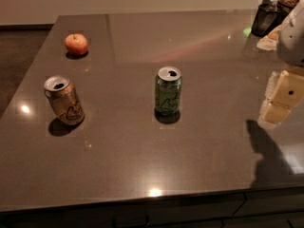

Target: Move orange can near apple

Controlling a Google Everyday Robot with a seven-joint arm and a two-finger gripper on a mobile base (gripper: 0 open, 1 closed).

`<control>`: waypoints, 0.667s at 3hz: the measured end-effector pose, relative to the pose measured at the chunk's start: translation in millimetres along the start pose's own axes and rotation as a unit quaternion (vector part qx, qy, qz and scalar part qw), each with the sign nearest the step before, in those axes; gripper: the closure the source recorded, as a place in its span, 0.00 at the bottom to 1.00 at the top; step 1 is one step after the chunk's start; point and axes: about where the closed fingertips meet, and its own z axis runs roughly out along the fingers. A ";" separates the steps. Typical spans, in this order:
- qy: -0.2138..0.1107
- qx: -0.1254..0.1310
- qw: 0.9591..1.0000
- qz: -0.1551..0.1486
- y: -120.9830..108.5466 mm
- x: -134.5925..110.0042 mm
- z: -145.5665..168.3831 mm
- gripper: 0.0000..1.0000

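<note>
Dark brown and glossy, the table point(142, 170) fills most of the camera view and mirrors a few small lights. The orange can point(64, 100) stands on its base near the left edge, its silver top opened and its dark scribbled logo facing the camera, with a shadow pooled at its foot. The apple point(76, 44), red-orange with a paler patch, sits farther back on the same left side, apart from the orange can with bare table between them. A green can point(168, 91), also opened at the top, stands upright near the middle of the table, well to the right of the orange can. The gripper point(281, 99), made of cream-coloured parts, hangs at the far right edge of the view above the table, below a white part of the arm point(293, 32), and throws a dark shadow point(266, 148) on the surface in front of it. It is well apart from both cans and the apple and touches none of them; it is open. A black container point(265, 19) stands at the back right corner.
</note>
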 end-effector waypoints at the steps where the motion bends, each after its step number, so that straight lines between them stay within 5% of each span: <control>1: 0.000 0.000 1.000 0.000 0.0 0.0 0.0 0.00; 2: -0.012 -0.005 1.000 -0.005 -7.2 -15.2 0.0 0.00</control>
